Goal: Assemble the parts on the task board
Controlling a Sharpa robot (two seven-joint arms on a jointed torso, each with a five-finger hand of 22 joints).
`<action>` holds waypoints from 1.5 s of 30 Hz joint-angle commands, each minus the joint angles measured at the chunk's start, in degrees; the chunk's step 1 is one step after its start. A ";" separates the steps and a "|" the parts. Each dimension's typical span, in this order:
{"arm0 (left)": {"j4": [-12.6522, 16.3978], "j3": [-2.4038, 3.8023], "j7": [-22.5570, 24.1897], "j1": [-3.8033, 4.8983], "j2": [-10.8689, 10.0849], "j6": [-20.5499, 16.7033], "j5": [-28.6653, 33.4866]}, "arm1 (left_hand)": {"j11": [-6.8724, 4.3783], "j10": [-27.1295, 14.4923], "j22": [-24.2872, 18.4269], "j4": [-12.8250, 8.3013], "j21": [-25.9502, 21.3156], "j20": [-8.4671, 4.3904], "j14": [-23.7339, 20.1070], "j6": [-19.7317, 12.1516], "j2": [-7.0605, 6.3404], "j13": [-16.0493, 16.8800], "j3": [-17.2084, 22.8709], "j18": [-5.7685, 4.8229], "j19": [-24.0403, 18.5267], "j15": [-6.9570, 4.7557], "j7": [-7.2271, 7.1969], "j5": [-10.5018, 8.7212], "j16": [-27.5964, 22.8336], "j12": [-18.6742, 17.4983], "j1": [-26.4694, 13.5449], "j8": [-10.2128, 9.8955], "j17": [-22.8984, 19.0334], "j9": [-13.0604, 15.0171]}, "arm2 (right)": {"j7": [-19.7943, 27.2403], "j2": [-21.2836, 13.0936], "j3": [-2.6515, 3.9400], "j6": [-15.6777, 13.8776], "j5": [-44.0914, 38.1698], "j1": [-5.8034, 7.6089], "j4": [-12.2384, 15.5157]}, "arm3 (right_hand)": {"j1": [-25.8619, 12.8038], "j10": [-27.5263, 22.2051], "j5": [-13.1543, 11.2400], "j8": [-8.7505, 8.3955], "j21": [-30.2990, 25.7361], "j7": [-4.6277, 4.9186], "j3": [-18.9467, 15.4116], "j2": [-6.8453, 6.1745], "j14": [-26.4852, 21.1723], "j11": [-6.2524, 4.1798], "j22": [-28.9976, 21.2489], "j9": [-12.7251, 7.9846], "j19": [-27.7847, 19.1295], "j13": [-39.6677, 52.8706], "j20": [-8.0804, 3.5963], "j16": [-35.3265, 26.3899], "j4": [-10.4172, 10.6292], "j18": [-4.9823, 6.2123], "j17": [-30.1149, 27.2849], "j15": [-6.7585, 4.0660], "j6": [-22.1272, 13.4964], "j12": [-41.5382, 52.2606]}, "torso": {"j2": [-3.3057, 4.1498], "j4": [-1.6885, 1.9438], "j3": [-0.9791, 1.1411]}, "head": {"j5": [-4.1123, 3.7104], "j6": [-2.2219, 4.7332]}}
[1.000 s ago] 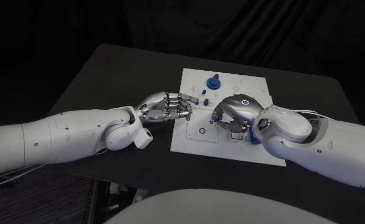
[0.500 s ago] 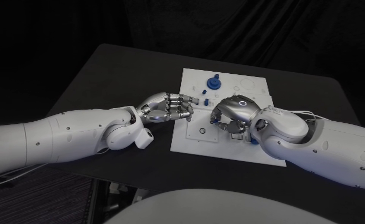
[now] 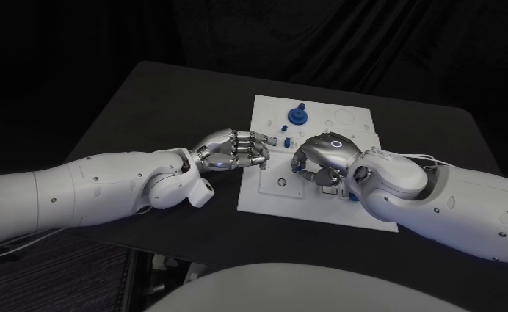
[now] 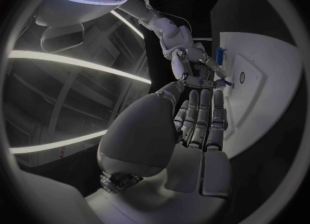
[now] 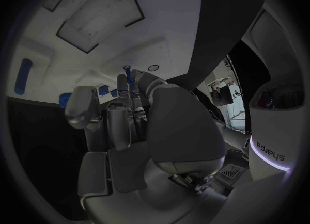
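Observation:
The white task board (image 3: 354, 122) lies mid-table. My right hand (image 3: 321, 156) hovers over its middle with fingers curled, pinching a thin blue peg (image 5: 127, 73) between its fingertips; the peg's tip (image 4: 223, 82) points down at the board (image 4: 265, 84). My left hand (image 3: 233, 149) sits at the board's left edge with fingers curled in and nothing in them. A round blue part with a post (image 3: 297, 114) stands at the board's far side. Two small blue parts (image 3: 285, 129) stand nearer the left hand. Another blue part (image 5: 23, 72) lies on the board (image 5: 97, 7).
Rectangular recesses (image 5: 97, 20) and a small round hole (image 5: 153, 67) mark the board. A ringed hole (image 3: 282, 182) lies near the board's front left. The black table (image 3: 158, 106) stretches bare to the left and behind.
My right hand has edged slightly to the left over the board, still pinching the peg. The left hand has stayed still.

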 commanded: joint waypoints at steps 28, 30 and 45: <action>-0.28 0.04 0.19 -0.02 0.50 1.85 0.06 | 0.43 -0.10 -0.09 -0.69 -0.67 0.40 -0.14 0.37 0.62 -0.75 0.25 -0.48 0.32 0.37 0.40 0.75 0.04 0.57 0.40 0.23 -0.52 -0.02 | -2.22 1.15 0.02 2.23 -0.48 -0.37 -1.24 | 0.20 0.25 0.17 0.07 -1.29 -0.09 -0.45 0.61 1.05 0.06 7.77 0.08 -0.60 0.06 -0.26 -0.41 -0.10 0.14 0.84 -0.29 0.16 0.10 | 0.01 0.00 0.00 | -0.19 -0.01; -0.29 0.04 0.24 -0.02 0.53 1.93 0.06 | 0.43 -0.10 -0.09 -0.69 -0.67 0.40 -0.14 0.37 0.62 -0.75 0.25 -0.48 0.32 0.37 0.40 0.75 0.04 0.57 0.40 0.23 -0.52 -0.02 | -2.28 1.24 0.02 2.30 -0.48 -0.40 -1.32 | 0.20 0.25 0.17 0.07 -1.29 -0.09 -0.45 0.61 1.05 0.06 7.77 0.08 -0.60 0.06 -0.26 -0.41 -0.10 0.14 0.84 -0.29 0.16 0.10 | -0.01 0.01 0.01 | -0.26 -0.01; -0.32 0.04 0.08 -0.02 0.46 2.10 0.06 | 0.42 -0.05 -0.07 -0.76 -0.74 0.42 -0.12 0.71 0.71 -0.96 0.33 -0.46 0.37 0.36 0.48 0.91 0.04 0.65 0.43 0.42 -0.66 0.01 | -2.26 1.50 0.02 3.28 -0.48 -0.58 -1.55 | -0.67 -3.35 0.25 -2.55 -3.02 1.35 -0.34 0.72 0.57 1.65 7.39 -0.89 -1.44 -0.37 0.59 -0.87 0.02 0.29 0.19 0.95 -3.46 -2.02 | -0.01 0.00 0.01 | -0.15 -0.01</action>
